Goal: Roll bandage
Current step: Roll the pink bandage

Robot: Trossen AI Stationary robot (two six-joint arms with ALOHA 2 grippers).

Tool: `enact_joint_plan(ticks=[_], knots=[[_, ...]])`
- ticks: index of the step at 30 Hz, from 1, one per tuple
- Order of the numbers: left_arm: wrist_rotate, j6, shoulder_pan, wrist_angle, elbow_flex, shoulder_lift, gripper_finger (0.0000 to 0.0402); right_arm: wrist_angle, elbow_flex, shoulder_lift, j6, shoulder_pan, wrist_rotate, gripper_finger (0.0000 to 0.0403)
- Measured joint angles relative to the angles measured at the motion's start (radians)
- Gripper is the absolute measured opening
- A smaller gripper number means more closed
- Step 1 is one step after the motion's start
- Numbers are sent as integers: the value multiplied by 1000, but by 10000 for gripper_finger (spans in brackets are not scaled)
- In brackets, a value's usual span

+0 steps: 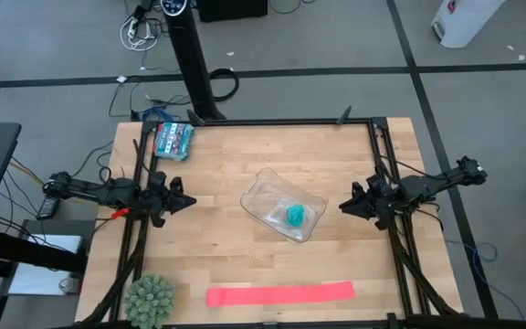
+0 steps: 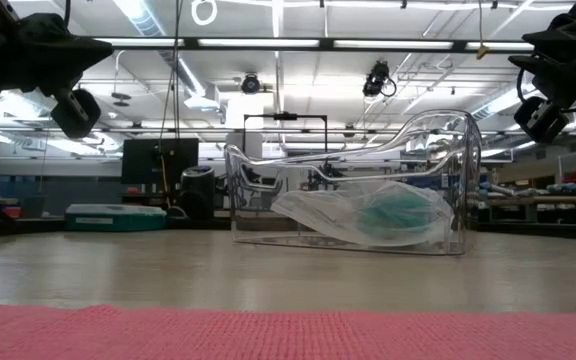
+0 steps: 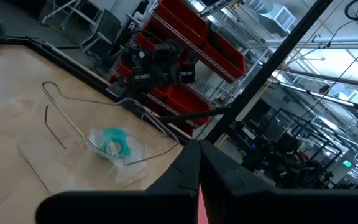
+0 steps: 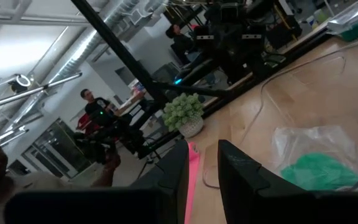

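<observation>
Meanwhile bandage [image 1: 280, 294] lies flat; left end effector [image 1: 183, 199] pressed together, right end effector [image 1: 345, 206] slightly spread.

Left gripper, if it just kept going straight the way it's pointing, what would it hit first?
Probably the clear plastic tray holding the teal roll: the left gripper points across the table toward it. The gripper rides above the table, so it might pass over the rim.

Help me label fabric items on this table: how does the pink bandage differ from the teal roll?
The bandage is bright pink-red; the teal roll is blue-green. The bandage lies unrolled as a long flat strip, while the teal roll is a small chunky lump. The bandage rests bare on the wooden table near its front edge; the teal roll sits inside a clear plastic container at mid-table, seemingly in a thin plastic bag. Neither is touched by a gripper.
</observation>
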Motion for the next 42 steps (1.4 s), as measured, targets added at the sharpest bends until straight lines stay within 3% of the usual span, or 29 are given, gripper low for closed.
enact_joint_plan(ticks=[18, 30, 38, 42], knots=[[-182, 5, 0, 37, 0, 0, 12, -46, 0, 5, -59, 0, 50, 77], [-399, 300, 0, 23, 0, 0, 12, -49, 0, 37, -204, 0, 48, 77], [-388, 314, -3, 45, 0, 0, 12, 2, 0, 37, -346, -1, 229, 77], [-384, 317, -5, -13, 20, 31, 12, 5, 0, 37, -353, -19, 262, 77]])
